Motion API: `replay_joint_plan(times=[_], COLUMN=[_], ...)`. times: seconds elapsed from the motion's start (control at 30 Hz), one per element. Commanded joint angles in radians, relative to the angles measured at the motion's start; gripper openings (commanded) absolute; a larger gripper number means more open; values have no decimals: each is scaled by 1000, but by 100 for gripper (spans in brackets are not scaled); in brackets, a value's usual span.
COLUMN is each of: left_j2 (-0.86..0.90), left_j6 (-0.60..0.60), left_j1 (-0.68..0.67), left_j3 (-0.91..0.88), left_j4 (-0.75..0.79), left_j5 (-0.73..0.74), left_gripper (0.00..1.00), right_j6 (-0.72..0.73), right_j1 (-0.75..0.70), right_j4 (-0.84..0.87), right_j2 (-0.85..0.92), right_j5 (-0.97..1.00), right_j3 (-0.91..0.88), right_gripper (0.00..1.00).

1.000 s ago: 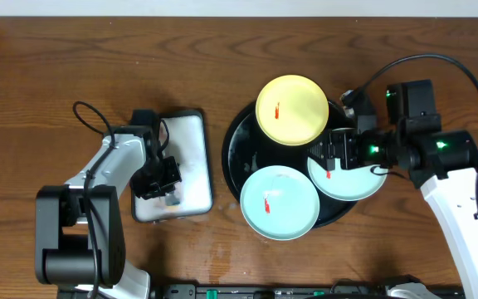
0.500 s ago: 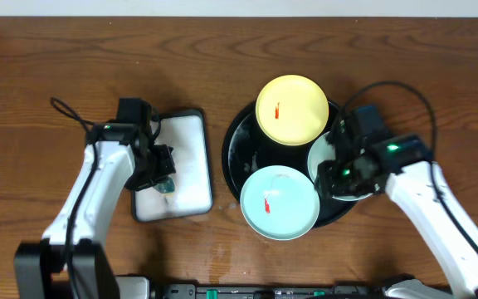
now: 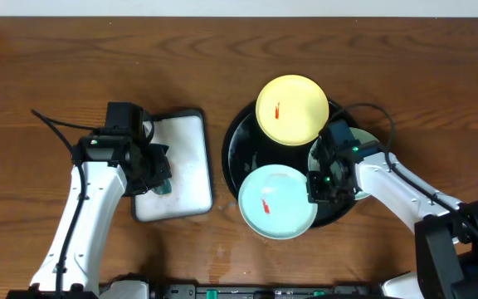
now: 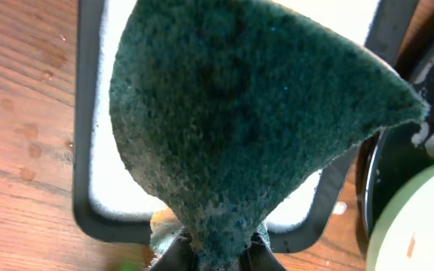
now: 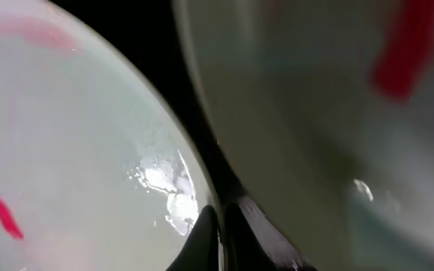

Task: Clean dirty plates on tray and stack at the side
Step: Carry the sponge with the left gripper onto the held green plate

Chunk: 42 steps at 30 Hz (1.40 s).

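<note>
Three plates lie on the round black tray (image 3: 231, 158): a pale yellow plate (image 3: 293, 108) at the back, a mint green plate (image 3: 276, 202) at the front, and a second mint plate (image 3: 362, 166) at the right, partly under my right arm. Each visible face carries a red smear. My right gripper (image 3: 315, 188) (image 5: 221, 226) is shut on the front mint plate's (image 5: 74, 150) right rim, and a thin pale edge shows between the fingers. My left gripper (image 3: 161, 178) (image 4: 217, 256) is shut on a dark green sponge (image 4: 255, 113), which hangs above the white tray.
The white rectangular dark-rimmed tray (image 3: 181, 158) (image 4: 89, 150) lies left of the black tray, under the sponge. In the right wrist view another plate (image 5: 337, 98) with a red smear looms blurred on the right. Bare wooden table (image 3: 40, 75) surrounds both trays.
My right gripper has swung left and forward from the right mint plate to the front plate's rim and closed there. The left arm rose, still gripping the sponge.
</note>
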Motion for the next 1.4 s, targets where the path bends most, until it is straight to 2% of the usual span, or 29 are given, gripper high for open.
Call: replay_joint_plan(times=[0.0, 0.2, 0.43, 0.6, 0.77, 1.07, 1.27, 1.37], left_j2=[-8, -8, -8, -6, 28, 303, 506, 576], left_j6=[3, 7, 10, -23, -134, -363, -473, -489], left_j1=[3, 3, -40, -182, -373, -594, -651, -648], left_j3=[23, 23, 22, 22, 22, 22, 22, 22], left_j4=[3, 5, 44, 137, 275, 518, 669, 671], left_j5=[48, 106, 183, 203, 200, 207, 325, 322], left_gripper=[7, 8, 7, 8, 7, 7, 8, 8], right_j6=[70, 189, 158, 147, 163, 163, 163, 163], right_j1=[17, 17, 49, 81, 86, 87, 87, 87], right_j4=[104, 183, 203, 204, 203, 203, 203, 202], right_j2=[5, 5, 5, 5, 5, 5, 5, 5], right_j5=[51, 259, 218, 221, 263, 262, 262, 262], right_j3=[-1, -1, -1, -1, -2, -2, -2, -2], right_gripper=[1, 1, 1, 1, 1, 1, 1, 1])
